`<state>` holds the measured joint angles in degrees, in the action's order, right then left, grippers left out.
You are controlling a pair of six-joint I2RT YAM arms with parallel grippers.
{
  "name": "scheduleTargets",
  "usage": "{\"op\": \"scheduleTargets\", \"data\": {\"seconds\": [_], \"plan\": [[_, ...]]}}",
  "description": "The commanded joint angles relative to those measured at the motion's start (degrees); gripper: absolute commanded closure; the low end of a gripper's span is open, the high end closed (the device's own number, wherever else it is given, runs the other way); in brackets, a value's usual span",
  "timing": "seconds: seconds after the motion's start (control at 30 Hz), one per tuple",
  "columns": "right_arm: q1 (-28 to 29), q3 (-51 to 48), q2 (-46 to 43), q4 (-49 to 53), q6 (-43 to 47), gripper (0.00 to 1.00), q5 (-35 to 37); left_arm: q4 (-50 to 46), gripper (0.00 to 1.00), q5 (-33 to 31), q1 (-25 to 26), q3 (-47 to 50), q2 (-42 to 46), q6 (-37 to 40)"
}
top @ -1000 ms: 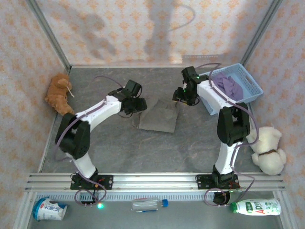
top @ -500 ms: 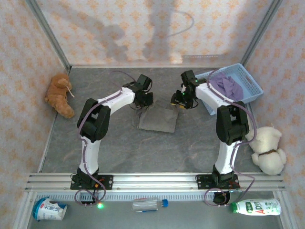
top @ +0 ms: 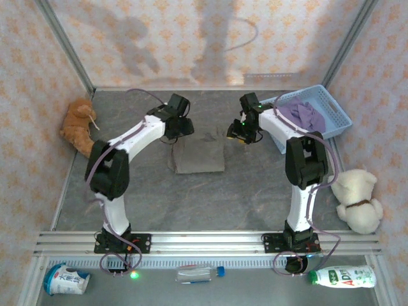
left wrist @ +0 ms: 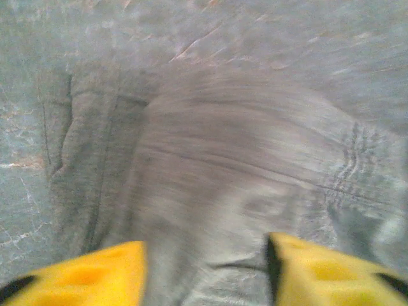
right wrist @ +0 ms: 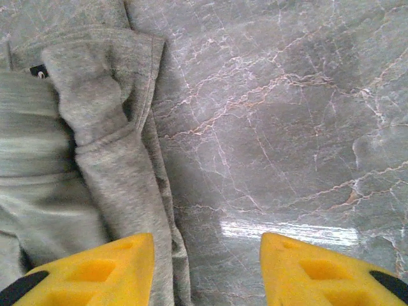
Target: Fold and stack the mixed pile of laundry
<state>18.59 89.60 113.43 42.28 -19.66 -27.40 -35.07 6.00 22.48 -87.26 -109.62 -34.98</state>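
A: From above, where is the grey-brown piece (top: pixel 199 155) seen?
B: On the counter (top: pixel 159 191), between left gripper (top: pixel 180 127) and right gripper (top: pixel 237 132); the left is judged nearer.
A: Left wrist?
B: Jaws are spread, cloth directly beneath.
A: Right wrist?
B: Jaws are spread; cloth is found leftward.

We find the top camera high above the grey-brown garment (top: pixel 199 155), on its near side, looking down from afar. Both wrist cameras look down close upon that garment, the right one at its edge.
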Motion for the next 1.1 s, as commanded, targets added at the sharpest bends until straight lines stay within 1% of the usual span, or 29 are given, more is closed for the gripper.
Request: {"op": "scheduleTargets", "data": {"seconds": [0.0,0.07,0.13,0.23,0.27,0.33,0.37,0.47,0.53,0.6,0.7,0.8,0.83,0.93,1.0,1.03,1.07], "plan": [[0.81,3.31,-0.2,1.44,0.6,0.53,0.12,-9.6,0.31,-5.52,0.28,-4.84,-2.29,-0.17],[0.93,3.8,-0.55,1.62,0.64,0.53,0.08,-12.68,0.3,-8.45,0.13,-7.3,-1.55,0.1],[1.18,4.23,-0.88,1.49,0.43,0.55,-0.36,-13.83,0.32,-8.64,0.32,-8.53,-0.22,0.44],[1.79,5.56,-0.61,1.06,-0.34,0.66,-2.84,-9.54,0.38,-3.96,1.33,-5.56,4.67,-0.59],[2.32,6.12,-0.43,0.56,-0.78,0.71,-4.03,-7.47,0.42,-2.03,1.72,-3.77,5.87,-1.62],[3.68,7.05,0.04,-0.43,-1.27,0.75,-6.07,-3.05,0.52,1.16,2.58,0.06,7.37,-3.99],[4.57,7.4,0.56,-1.02,-1.63,0.77,-7.13,-0.7,0.54,2.68,3.06,2.36,7.91,-5.06],[6.13,7.18,2.84,-3.68,-4.37,0.8,-9.69,2.1,0.56,5.19,3.95,6.61,6.45,-7.77],[6.46,5.85,4.33,-6.76,-7.06,0.8,-10.61,2.97,0.55,5.41,4.32,8.92,5.23,-8.42],[6.5,4.19,5.75,-9.1,-9.38,0.78,-8.62,3.19,0.49,3.3,4.42,10.86,4.16,-9.02],[6.31,2.92,8.03,-10.07,-11.12,0.76,-3.56,0.28,0.47,-1.54,4.08,11.18,1.75,-9.53],[6.19,3.66,10.26,-9.78,-12.36,0.74,-2.85,-4.58,0.46,-5.27,3.92,7.97,-2.17,-9.22],[6.13,4.05,10.28,-9.48,-12.29,0.73,-2.77,-5.86,0.44,-5.61,3.94,6.45,-2.95,-8.76],[6.19,5.64,8.27,-7.21,-10.95,0.63,-1.48,-8.95,0.38,-7.46,4.47,2.12,-3.58,-7.67],[6.15,7.86,6.17,-3.4,-8.7,0.54,0.74,-11.48,0.31,-9.94,4.97,-0.83,-3.58,-7.46],[6.12,9.23,5.28,-0.97,-7.81,0.47,2.26,-13.18,0.27,-11.29,5.19,-2.45,-3.7,-7.67],[6.1,10.55,4.19,1.38,-6.34,0.41,3.69,-15.03,0.2,-12.9,5.75,-4.14,-3.82,-8.0]]}}
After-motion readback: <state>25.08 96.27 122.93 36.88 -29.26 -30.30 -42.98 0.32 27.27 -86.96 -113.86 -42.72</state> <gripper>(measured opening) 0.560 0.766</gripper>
